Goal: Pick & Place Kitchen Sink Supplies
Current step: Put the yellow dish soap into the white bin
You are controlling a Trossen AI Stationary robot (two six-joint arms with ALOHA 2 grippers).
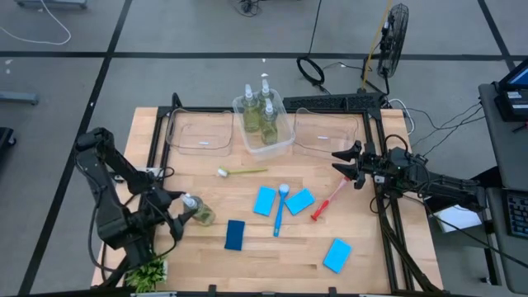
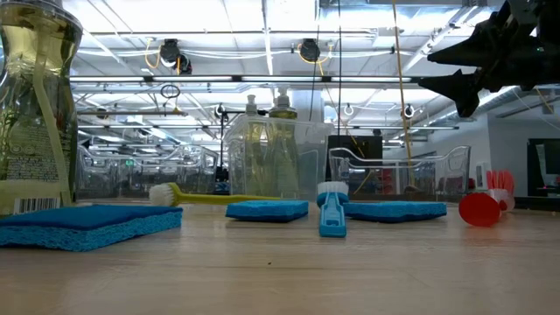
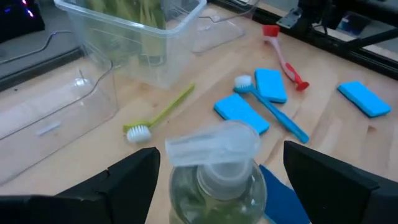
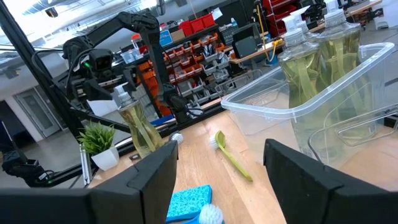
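Note:
A clear bottle [image 1: 200,214] of yellow-green liquid with a white pump top [image 3: 214,146] stands upright at the table's near left, between the fingers of my left gripper [image 1: 188,216]. It looms at the left of the low view [image 2: 35,114]. Two light-blue sponges [image 1: 264,200] [image 1: 299,200], a dark-blue sponge [image 1: 235,235] and a fourth sponge [image 1: 337,256] lie flat on the table. So do a green brush [image 1: 243,172], a blue brush [image 1: 280,210] and a red brush [image 1: 330,200]. My right gripper [image 1: 346,162] hangs open above the table's right side, holding nothing. My left gripper has the bottle's pump top between its two fingers, one on each side. The fingers slant down at it from the table's left. The bottle stays upright. It is not lifted.
A clear bin [image 1: 285,144] at the far middle holds three more pump bottles. Two clear bins, with nothing in them, flank it [image 1: 198,136] [image 1: 330,132]. A small potted plant [image 1: 148,272] stands at the near left corner, close behind my left arm.

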